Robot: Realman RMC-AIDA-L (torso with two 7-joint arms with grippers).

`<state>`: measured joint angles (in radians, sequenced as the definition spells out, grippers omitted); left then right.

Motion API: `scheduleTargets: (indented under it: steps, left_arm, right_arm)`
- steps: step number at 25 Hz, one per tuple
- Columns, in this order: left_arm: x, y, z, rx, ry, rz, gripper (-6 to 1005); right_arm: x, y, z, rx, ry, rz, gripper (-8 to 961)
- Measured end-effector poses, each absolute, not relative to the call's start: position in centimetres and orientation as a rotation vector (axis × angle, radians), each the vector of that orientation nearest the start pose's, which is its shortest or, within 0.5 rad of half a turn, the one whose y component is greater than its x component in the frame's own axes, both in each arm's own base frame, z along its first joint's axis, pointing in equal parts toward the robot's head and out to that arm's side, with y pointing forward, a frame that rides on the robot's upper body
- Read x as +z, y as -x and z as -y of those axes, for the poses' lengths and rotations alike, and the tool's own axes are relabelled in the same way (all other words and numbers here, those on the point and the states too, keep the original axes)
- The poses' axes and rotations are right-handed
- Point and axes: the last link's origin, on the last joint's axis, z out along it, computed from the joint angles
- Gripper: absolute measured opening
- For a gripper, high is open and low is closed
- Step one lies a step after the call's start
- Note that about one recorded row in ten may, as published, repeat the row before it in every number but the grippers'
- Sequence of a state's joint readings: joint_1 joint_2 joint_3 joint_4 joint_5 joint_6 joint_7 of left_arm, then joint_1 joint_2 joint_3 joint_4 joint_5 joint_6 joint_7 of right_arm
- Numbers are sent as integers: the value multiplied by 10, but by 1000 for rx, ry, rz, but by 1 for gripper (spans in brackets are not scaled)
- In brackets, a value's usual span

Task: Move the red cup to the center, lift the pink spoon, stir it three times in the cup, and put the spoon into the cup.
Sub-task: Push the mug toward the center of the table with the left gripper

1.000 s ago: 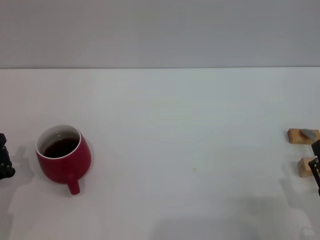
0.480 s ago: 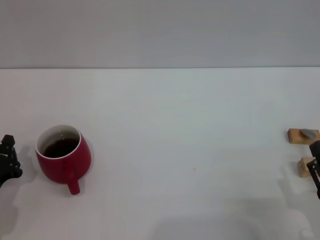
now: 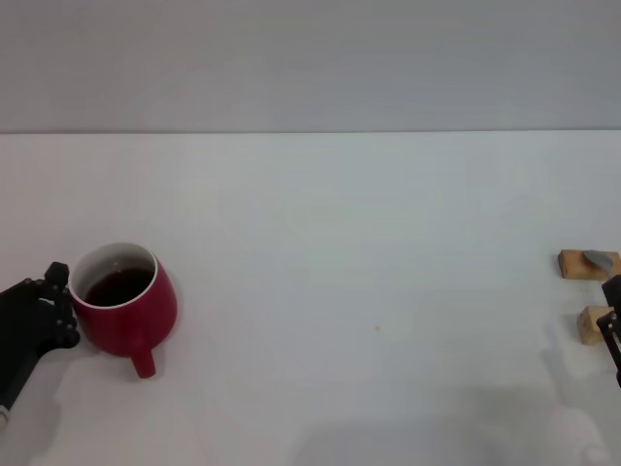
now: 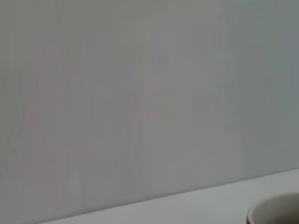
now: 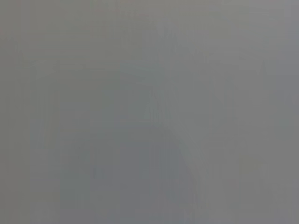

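Red cup: the red cup (image 3: 123, 309) sits upright at the lower left of the head view on the white table (image 3: 340, 243), dark liquid inside, loop handle pointing toward the bottom of the frame. A sliver of its rim (image 4: 275, 212) peeks into the lower right corner of the left wrist view.
Left gripper: the left gripper (image 3: 58, 306) is right at the cup's left side, fingertips against or just beside the wall, I can't tell which. How wide the claw stands can't be told either.
Pink spoon: only the greyish bowl of the pink spoon (image 3: 599, 258) shows, at the far right edge, resting on the upper of two wooden blocks (image 3: 580, 264). The handle is out of view.
Right gripper: the right gripper (image 3: 613, 320) sits at the right edge, just beside the lower block, mostly cut off; its opening can't be told.
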<state>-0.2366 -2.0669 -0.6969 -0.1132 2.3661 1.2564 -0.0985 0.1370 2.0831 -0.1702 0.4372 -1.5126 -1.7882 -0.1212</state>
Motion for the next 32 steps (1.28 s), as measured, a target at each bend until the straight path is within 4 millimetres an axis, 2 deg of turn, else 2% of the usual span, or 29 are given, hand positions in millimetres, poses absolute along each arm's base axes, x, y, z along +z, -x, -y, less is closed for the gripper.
scheduleTargets:
  steps: [19,25,28,32]
  left_arm:
    - [-48,356,-244,-579,1850,484,-2]
    - [-45,358,-246,-566,1839,479,-2]
    - [-38,362,-255,-535,1839,454,-2]
    - [-39,362,-268,-497,1859,448,-2]
  right_arm:
    - [-47,-303,-167,899,1537,-416,709]
    - [-48,-303,-165,899,1543,-418,710]
    - [-47,-303,-163,899,1539,-418,710]
    - [-46,-302,-161,905,1530,-414,710]
